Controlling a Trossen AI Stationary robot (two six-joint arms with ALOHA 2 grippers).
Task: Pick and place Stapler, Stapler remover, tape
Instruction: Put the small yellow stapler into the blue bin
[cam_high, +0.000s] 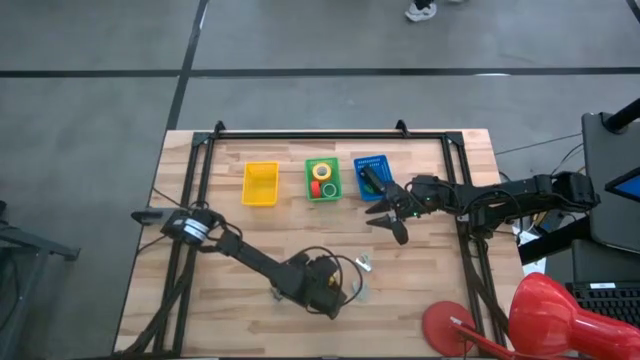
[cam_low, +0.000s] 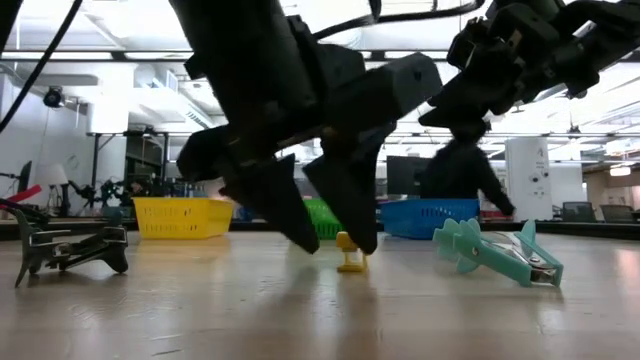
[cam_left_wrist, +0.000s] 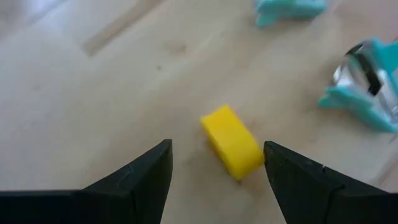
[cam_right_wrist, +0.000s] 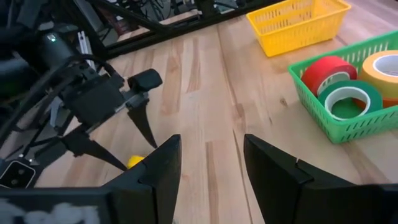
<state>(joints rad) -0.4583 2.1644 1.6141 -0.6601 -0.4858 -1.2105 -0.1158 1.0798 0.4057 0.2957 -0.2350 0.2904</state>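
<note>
the tape rolls (cam_right_wrist: 345, 84) lie in the green basket (cam_high: 322, 179), and a dark oblong thing in the blue basket (cam_high: 373, 176) is probably the stapler (cam_high: 372, 181), though the overhead view is too small to be sure. the yellow basket (cam_high: 260, 183) holds nothing that can be seen. so the step in hand looks like the staple remover: a small yellow block (cam_left_wrist: 232, 141) lies flat on the table (cam_high: 250, 290), with one teal clawed remover (cam_low: 497, 252) just beside it and a black one (cam_low: 68, 250) well apart near the low camera.

the left gripper (cam_left_wrist: 217, 174) hangs low over the yellow block, fingers spread wide, the block between the tips but not touched. next it likely needs to drop a little, centre on the block and close, then carry it to the yellow basket. the right gripper (cam_high: 390, 215) waits just in front of the blue basket, fingers apart and holding nothing.
</note>
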